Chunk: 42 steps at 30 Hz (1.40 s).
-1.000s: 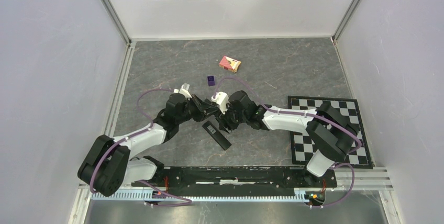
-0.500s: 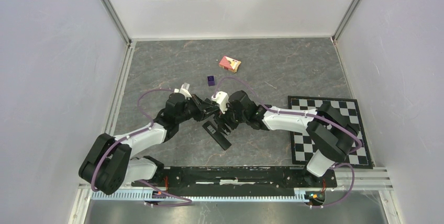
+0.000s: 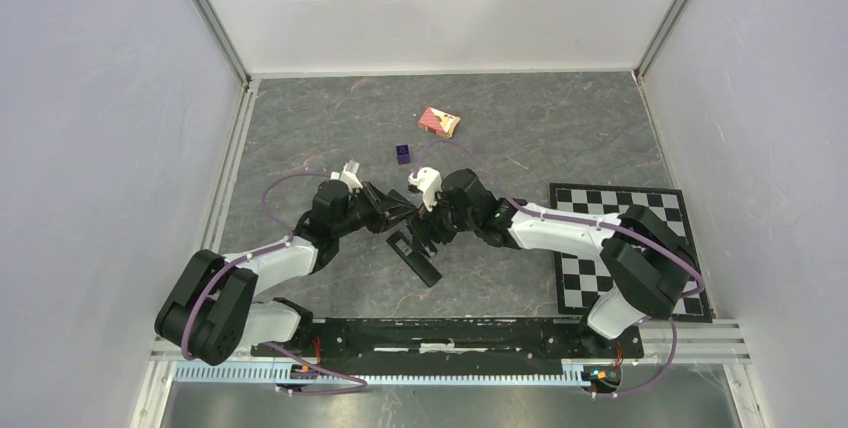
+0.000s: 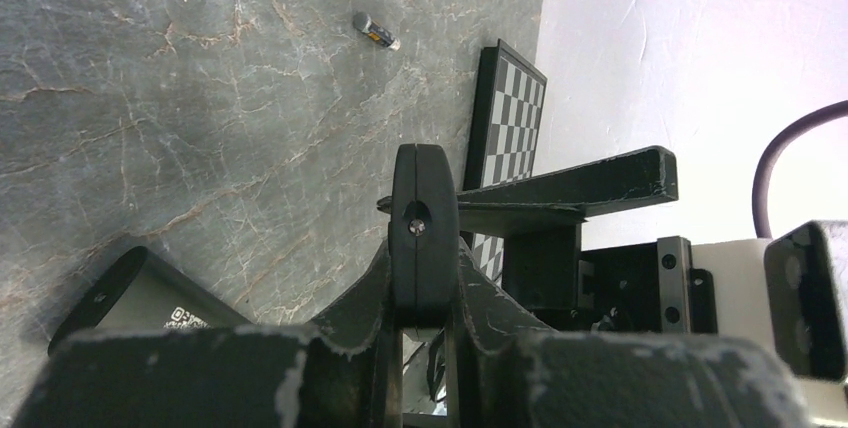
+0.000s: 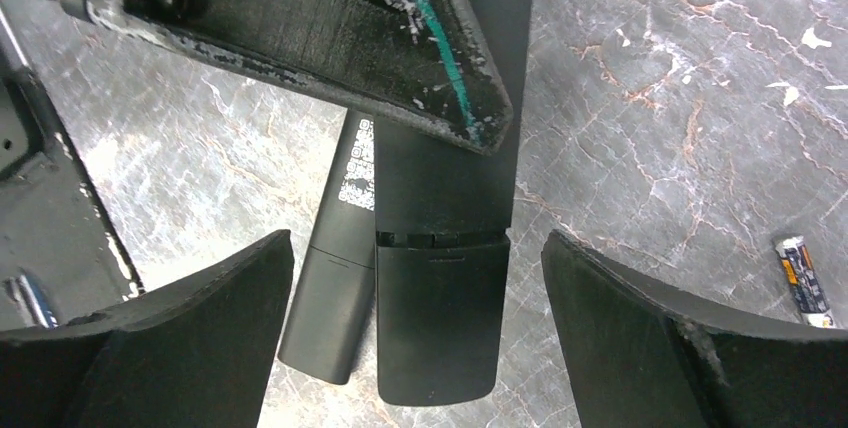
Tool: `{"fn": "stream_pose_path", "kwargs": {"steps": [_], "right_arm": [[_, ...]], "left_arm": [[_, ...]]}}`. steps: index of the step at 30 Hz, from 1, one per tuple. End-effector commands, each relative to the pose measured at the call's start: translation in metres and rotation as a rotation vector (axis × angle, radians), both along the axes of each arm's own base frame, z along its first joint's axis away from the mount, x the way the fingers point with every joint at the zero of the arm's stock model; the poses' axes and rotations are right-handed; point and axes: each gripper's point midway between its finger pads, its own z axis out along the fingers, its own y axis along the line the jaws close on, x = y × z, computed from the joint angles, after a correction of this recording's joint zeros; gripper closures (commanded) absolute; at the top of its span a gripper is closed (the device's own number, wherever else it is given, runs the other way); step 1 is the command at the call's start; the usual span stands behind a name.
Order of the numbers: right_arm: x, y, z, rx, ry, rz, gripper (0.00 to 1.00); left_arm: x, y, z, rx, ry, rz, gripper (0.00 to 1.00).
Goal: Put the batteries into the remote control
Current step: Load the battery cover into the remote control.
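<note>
The remote control (image 3: 415,258) lies on the table, a slim black bar with a pale label near its far end; it also shows in the right wrist view (image 5: 335,288) and the left wrist view (image 4: 140,298). Beside it, a wider flat black piece (image 5: 440,318) with a cross seam lies between my right gripper's fingers. My right gripper (image 5: 417,236) is open over it, also in the top view (image 3: 425,233). My left gripper (image 4: 423,178) is shut, tips over that piece's far part (image 3: 400,213); contact is unclear. One small battery (image 5: 805,283) lies apart, also in the left wrist view (image 4: 376,32). The other is hidden.
A red-and-white box (image 3: 439,122) and a small purple cube (image 3: 402,153) lie further back on the table. A checkerboard mat (image 3: 620,248) lies to the right under the right arm. Grey walls close in the left, right and far sides.
The right gripper has risen slightly. The remote on the table has not moved. The right jaws have opened wide and the left jaws stay shut.
</note>
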Motion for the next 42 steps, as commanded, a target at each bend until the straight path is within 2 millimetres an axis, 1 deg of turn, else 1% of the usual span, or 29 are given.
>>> {"fn": "stream_pose_path", "kwargs": {"steps": [1, 5, 8, 10, 11, 14, 17, 21, 25, 30, 35, 37, 42], "right_arm": [[0.014, 0.004, 0.046, 0.139, -0.006, -0.081, 0.02], [0.021, -0.004, 0.066, 0.246, 0.028, -0.134, 0.02], [0.024, -0.012, 0.086, 0.328, 0.037, -0.169, 0.02], [0.027, -0.019, 0.095, 0.386, 0.054, -0.213, 0.02], [0.032, -0.026, 0.098, 0.420, 0.072, -0.263, 0.02], [0.039, -0.049, 0.097, 0.519, 0.153, -0.425, 0.02], [0.034, -0.061, 0.093, 0.618, 0.226, -0.520, 0.02], [0.024, -0.061, 0.103, 0.744, 0.307, -0.539, 0.03], [0.017, -0.056, 0.111, 0.818, 0.352, -0.502, 0.07], [0.011, -0.053, 0.107, 0.838, 0.390, -0.484, 0.18], [0.007, -0.047, 0.104, 0.835, 0.402, -0.460, 0.24], [0.006, -0.044, 0.105, 0.837, 0.398, -0.448, 0.28], [0.004, -0.033, 0.103, 0.820, 0.386, -0.424, 0.44]], "left_arm": [[0.002, -0.004, 0.023, -0.055, -0.084, -0.033, 0.98], [0.003, -0.002, 0.029, -0.065, -0.101, -0.027, 0.98], [0.003, 0.000, 0.032, -0.070, -0.107, -0.021, 0.98], [0.004, 0.001, 0.035, -0.079, -0.107, -0.018, 0.98], [0.004, 0.001, 0.038, -0.085, -0.109, -0.018, 0.98], [0.004, 0.000, 0.050, -0.120, -0.120, -0.019, 0.98], [0.004, -0.002, 0.063, -0.155, -0.129, -0.018, 0.98], [0.004, -0.003, 0.082, -0.203, -0.145, -0.016, 0.98], [0.005, -0.004, 0.097, -0.241, -0.158, -0.014, 0.98], [0.005, -0.006, 0.109, -0.262, -0.178, -0.027, 0.98], [0.004, -0.007, 0.121, -0.306, -0.189, -0.032, 0.98], [0.003, -0.008, 0.125, -0.321, -0.188, -0.040, 0.98], [-0.003, -0.009, 0.142, -0.346, -0.209, -0.063, 0.98]]}}
